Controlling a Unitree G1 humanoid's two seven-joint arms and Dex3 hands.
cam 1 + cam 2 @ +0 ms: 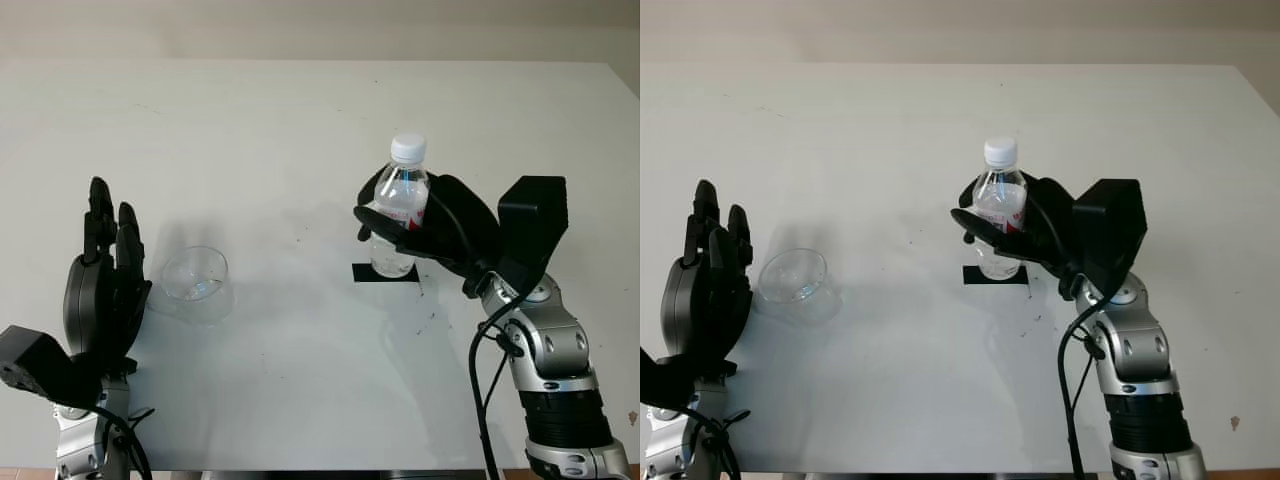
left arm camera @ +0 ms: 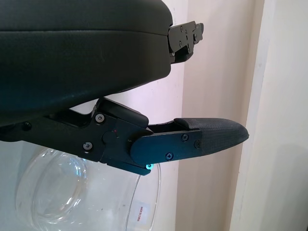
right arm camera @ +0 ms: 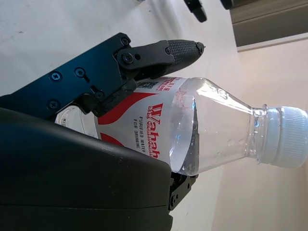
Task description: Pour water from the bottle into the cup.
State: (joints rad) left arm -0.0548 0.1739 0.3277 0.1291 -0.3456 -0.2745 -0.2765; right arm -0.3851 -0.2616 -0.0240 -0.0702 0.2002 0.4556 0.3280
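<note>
Table [image 1: 300, 120] fills most of what we see, white and broad, and on it the task's things sit in the lower half of the frame. Our right hand [image 1: 420, 225], right of centre, has its fingers wrapped around the labelled middle of the bottle [image 1: 402, 205], which stands upright, long axis vertical, white cap [image 1: 407, 148] on, its base over a small black square mark [image 1: 385, 273]. Our left hand [image 1: 105, 290] is at the lower left, open and holding nothing, just beside the cup [image 1: 197, 283]. That cup, a clear wide one, stands upright on its base, left of centre and well apart from the bottle. We judge the coming move turns on this: the cup lies to the left of the gripping hand, but the bottle is to stay over the black mark and be let go there, and the capped mouth looks like an obstacle to pouring.
</note>
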